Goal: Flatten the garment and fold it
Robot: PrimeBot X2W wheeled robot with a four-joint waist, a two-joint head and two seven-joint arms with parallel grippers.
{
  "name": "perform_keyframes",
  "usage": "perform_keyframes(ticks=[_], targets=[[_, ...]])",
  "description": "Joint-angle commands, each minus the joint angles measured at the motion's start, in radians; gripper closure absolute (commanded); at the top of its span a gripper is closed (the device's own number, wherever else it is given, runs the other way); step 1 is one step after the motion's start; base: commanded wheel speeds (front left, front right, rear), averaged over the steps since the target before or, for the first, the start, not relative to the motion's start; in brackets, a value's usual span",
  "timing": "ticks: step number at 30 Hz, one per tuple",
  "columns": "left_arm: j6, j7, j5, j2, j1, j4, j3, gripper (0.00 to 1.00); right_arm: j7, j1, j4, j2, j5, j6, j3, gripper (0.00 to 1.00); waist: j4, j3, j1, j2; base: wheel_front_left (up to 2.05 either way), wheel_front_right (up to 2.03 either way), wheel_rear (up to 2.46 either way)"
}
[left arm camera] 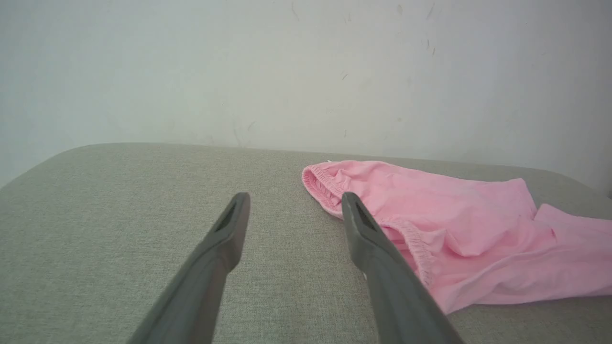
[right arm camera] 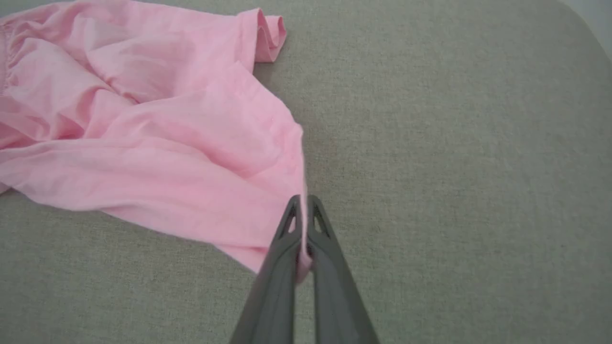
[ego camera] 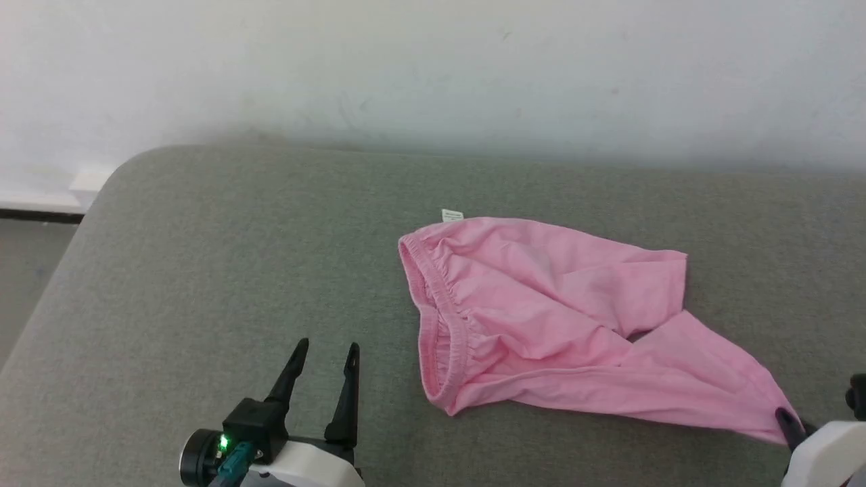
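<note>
Right wrist view: my right pincer (right arm camera: 302, 201) sits low, clamped on shorts (right arm camera: 167, 129) at a leg hem; left wrist view: left pincer (ego camera: 327, 346) spread apart, pointing forward.

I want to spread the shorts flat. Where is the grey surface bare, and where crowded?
Bare: the grey surface left of the waistband, around the open left tool, and the strip between shorts and wall. Crowded: the right side, where the right tool pinches a leg hem.

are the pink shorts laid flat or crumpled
Crumpled: the shorts lie wrinkled with folds, one leg hem pinched in the right gripper.
</note>
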Motion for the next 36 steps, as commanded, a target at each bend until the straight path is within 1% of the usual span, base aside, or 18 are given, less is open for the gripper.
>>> perform_keyframes(ticks=[1, 3, 5, 8, 11, 15, 16, 18, 21, 24, 26, 30, 35, 36], targets=[[-0.006, -0.005, 0.012, -0.003, 0.003, 0.004, 0.001, 0.00, 0.017, 0.013, -0.017, 0.040, -0.010, -0.001, -0.030, 1.00, -0.036, -0.007, 0.0001, 0.0000, 0.00, 0.00, 0.00], [-0.011, -0.005, 0.014, -0.005, -0.003, 0.007, -0.001, 0.00, 0.049, 0.032, -0.016, 0.071, -0.031, -0.001, -0.052, 1.00, -0.038, -0.003, 0.0001, 0.0000, 0.00, 0.00, 0.00], [-0.015, -0.005, 0.018, -0.007, -0.009, 0.010, -0.005, 0.00, 0.047, 0.032, -0.014, 0.085, -0.055, -0.001, -0.064, 0.00, -0.038, 0.001, 0.0001, 0.0000, 0.00, 0.00, 0.00], [-0.021, -0.005, 0.021, -0.009, -0.014, 0.013, -0.012, 0.00, -0.014, 0.010, -0.031, 0.087, -0.107, -0.001, -0.064, 0.00, -0.034, 0.001, 0.0001, 0.0000, 0.00, 0.00, 0.00], [-0.030, -0.005, 0.014, -0.011, -0.013, 0.005, -0.023, 0.00, -0.113, -0.023, -0.060, 0.087, -0.139, -0.001, -0.050, 0.00, -0.029, 0.001, 0.0001, 0.0000, 0.00, 0.00, 0.00], [-0.070, -0.005, -0.008, -0.013, -0.014, 0.029, -0.081, 0.00, -0.234, -0.047, -0.082, 0.091, -0.167, -0.001, -0.017, 0.00, -0.026, 0.005, 0.0001, 0.0000, 0.00, 0.00, 0.00], [-0.079, 0.008, -0.017, -0.013, -0.016, 0.046, -0.104, 0.00, -0.256, -0.052, -0.084, 0.096, -0.166, -0.001, -0.013, 0.00, -0.026, 0.007, 0.0001, 0.0000, 0.00, 0.00, 0.00], [-0.095, 0.073, -0.035, -0.013, -0.027, 0.079, -0.155, 0.00, -0.292, -0.058, -0.085, 0.104, -0.166, -0.001, -0.004, 0.00, -0.030, 0.013, 0.0001, 0.0000, 0.00, 0.00, 0.00], [-0.107, 0.170, -0.058, 0.000, -0.058, 0.098, -0.214, 0.00, -0.325, -0.065, -0.079, 0.114, -0.170, -0.001, 0.005, 0.00, -0.042, 0.030, 0.0001, 0.0000, 0.00, 0.00, 0.00], [-0.111, 0.238, -0.085, 0.018, -0.095, 0.105, -0.256, 0.00, -0.344, -0.065, -0.068, 0.121, -0.171, -0.001, 0.012, 0.00, -0.054, 0.047, 0.0001, 0.0000, 0.00, 0.00, 0.00], [-0.112, 0.277, -0.082, 0.041, -0.122, 0.114, -0.283, 0.00, -0.354, -0.066, -0.060, 0.124, -0.169, -0.001, 0.013, 0.00, -0.064, 0.058, 0.0001, 0.0000, 0.00, 0.00, 0.00], [-0.113, 0.303, -0.080, 0.069, -0.167, 0.130, -0.308, 0.00, -0.364, -0.072, -0.042, 0.131, -0.165, -0.001, 0.014, 0.00, -0.082, 0.074, 0.0001, 0.0000, 0.00, 0.00, 0.00], [-0.113, 0.332, -0.105, 0.079, -0.200, 0.171, -0.326, 0.00, -0.369, -0.079, -0.024, 0.136, -0.165, -0.001, 0.009, 0.00, -0.093, 0.091, 0.0001, 0.0000, 0.00, 0.00, 0.00], [-0.113, 0.337, -0.113, 0.080, -0.205, 0.179, -0.330, 0.28, -0.370, -0.080, -0.021, 0.137, -0.165, -0.001, 0.008, 0.00, -0.094, 0.093, 0.0001, 0.0000, 0.00, 0.00, 0.00]])
